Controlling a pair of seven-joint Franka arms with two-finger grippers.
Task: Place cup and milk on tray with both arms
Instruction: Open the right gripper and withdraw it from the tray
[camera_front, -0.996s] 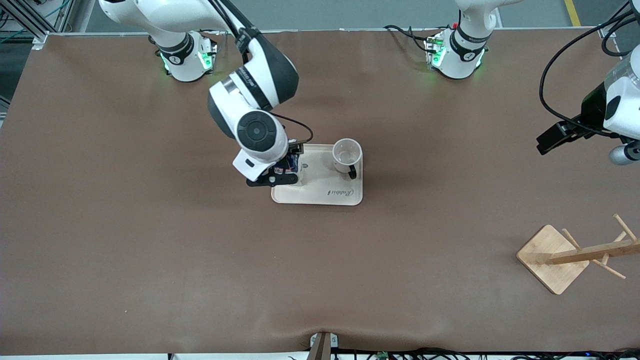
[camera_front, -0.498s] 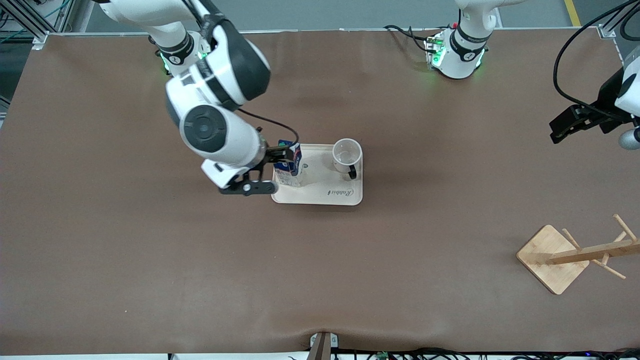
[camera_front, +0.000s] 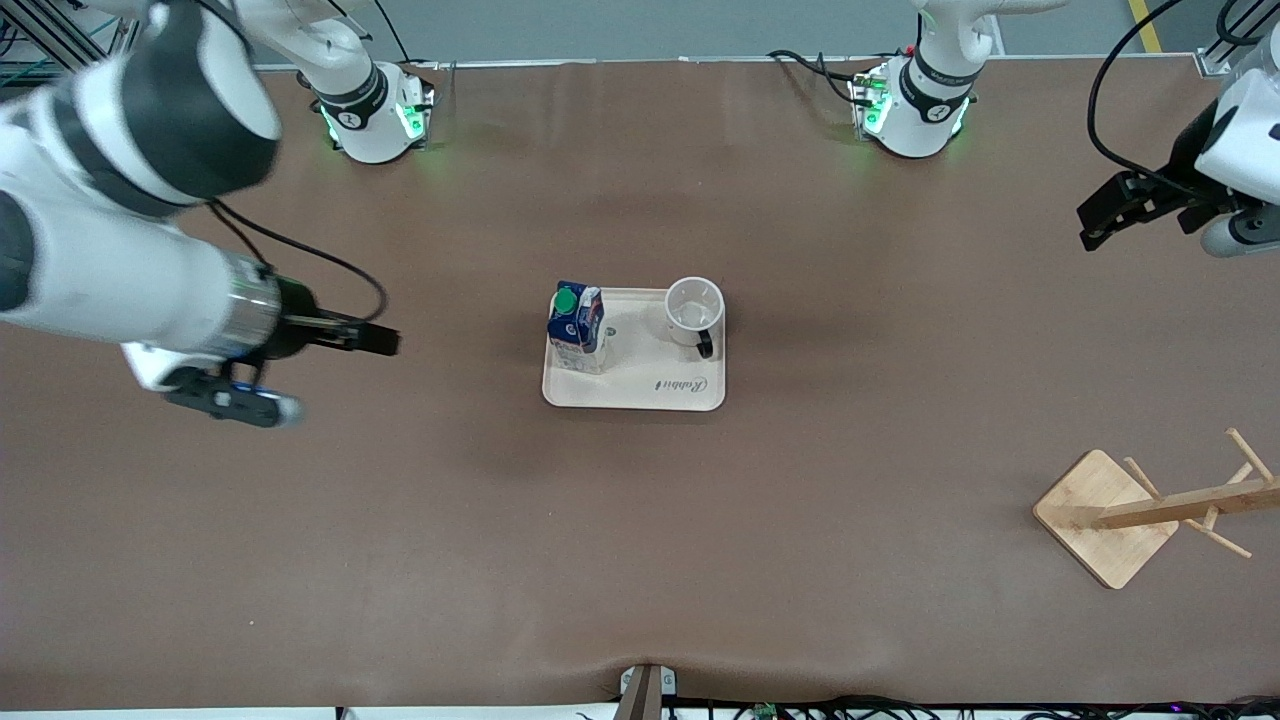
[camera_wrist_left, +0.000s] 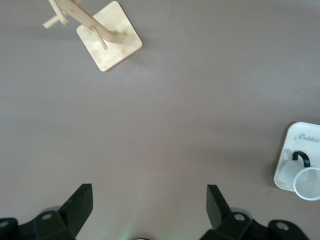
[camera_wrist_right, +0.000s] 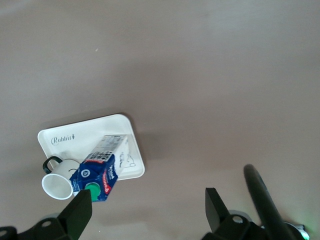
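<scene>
Now both items stand on the tray, arms drawn away

Up at the right arm's end of the table, the right gripper (camera_front: 375, 342) hangs empty over bare brown tabletop, well apart from the tray; its two black fingers (camera_wrist_right: 77, 215) are spread wide in the right wrist view. The table (camera_front: 640, 520) has a smooth, matte brown cover.

Mid-table lies the tray (camera_front: 640, 395), flat, cream, rectangular with rounded corners and a low raised rim, script lettering along its edge nearer the front camera. On it, toward the right arm's end, stands the milk (camera_front: 577, 328), an upright gable-top carton, dark blue above and white below, with a round green cap. Beside it on the tray, toward the left arm's end, sits the cup (camera_front: 694, 310), round, white, upright and empty, its black handle turned toward the front camera.

A wooden rack (camera_front: 1135, 510) with a square base and slanting pegs stands near the left arm's end, nearer the front camera.

The left gripper (camera_front: 1100, 215) waits over bare table at the left arm's end, fingers (camera_wrist_left: 77, 207) wide apart and empty
</scene>
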